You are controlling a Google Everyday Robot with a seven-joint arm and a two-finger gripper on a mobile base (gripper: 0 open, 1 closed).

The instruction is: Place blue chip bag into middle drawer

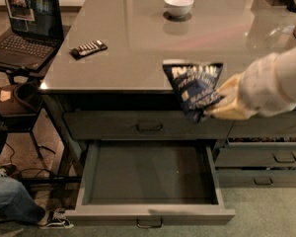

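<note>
The blue chip bag is a crinkled dark-blue foil bag with white lettering. It hangs in the air in front of the counter's front edge, above the open drawer's right part. My gripper comes in from the right on a white-sleeved arm and is shut on the bag's lower right side. The middle drawer is pulled out below the counter, with a lighter grey front, a small dark handle and a dark bare inside.
The grey counter holds a black remote and a white bowl. A shut darker drawer sits above the open one, narrower drawers to the right. A laptop and a person's leg are at left.
</note>
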